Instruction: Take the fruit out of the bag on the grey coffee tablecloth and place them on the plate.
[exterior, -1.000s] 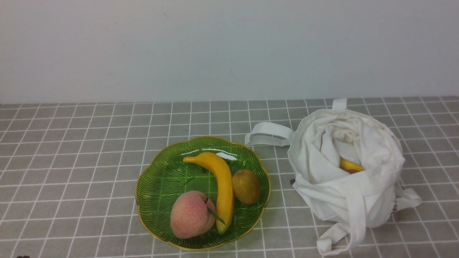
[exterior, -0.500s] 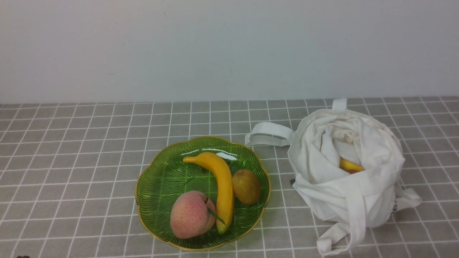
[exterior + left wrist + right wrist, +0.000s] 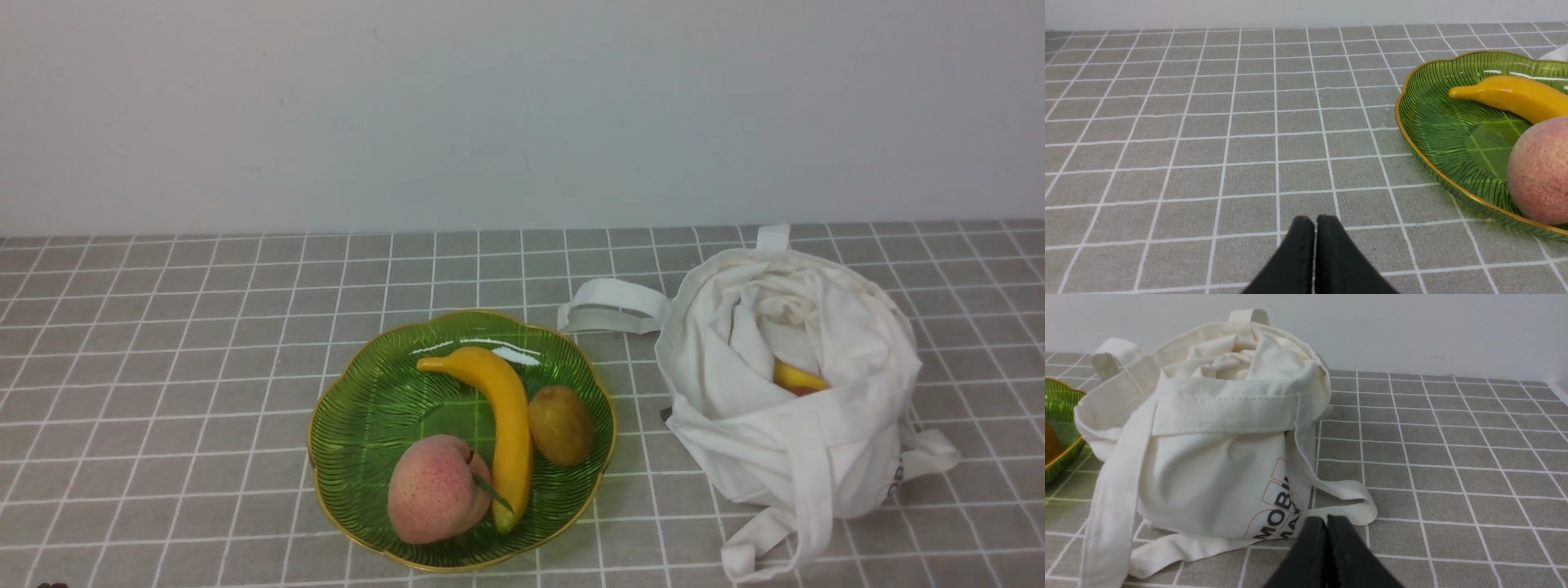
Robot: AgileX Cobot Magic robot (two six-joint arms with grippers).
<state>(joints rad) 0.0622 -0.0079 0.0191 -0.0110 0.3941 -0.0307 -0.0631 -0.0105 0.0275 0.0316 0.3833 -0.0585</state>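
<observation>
The green plate [image 3: 359, 425] with a gold rim sits on the grey coffee tablecloth [image 3: 163, 367] and holds three fruit: a yellow banana [image 3: 502, 408], a pink peach [image 3: 437, 490] and an olive-brown egg-shaped piece [image 3: 561, 425]. To its right stands the white bag [image 3: 816, 457], mouth open, with a yellow-orange fruit [image 3: 796, 378] showing inside. Neither arm shows in the front view. My left gripper [image 3: 1314, 220] is shut and empty over bare cloth, left of the plate [image 3: 1425, 163]. My right gripper [image 3: 1326, 520] is shut and empty, just in front of the bag [image 3: 1208, 457].
A white wall [image 3: 522, 106] closes off the far edge of the cloth. The bag's strap handles lie loose on the cloth: one loop [image 3: 608, 314] towards the plate, one [image 3: 767, 547] at the near side.
</observation>
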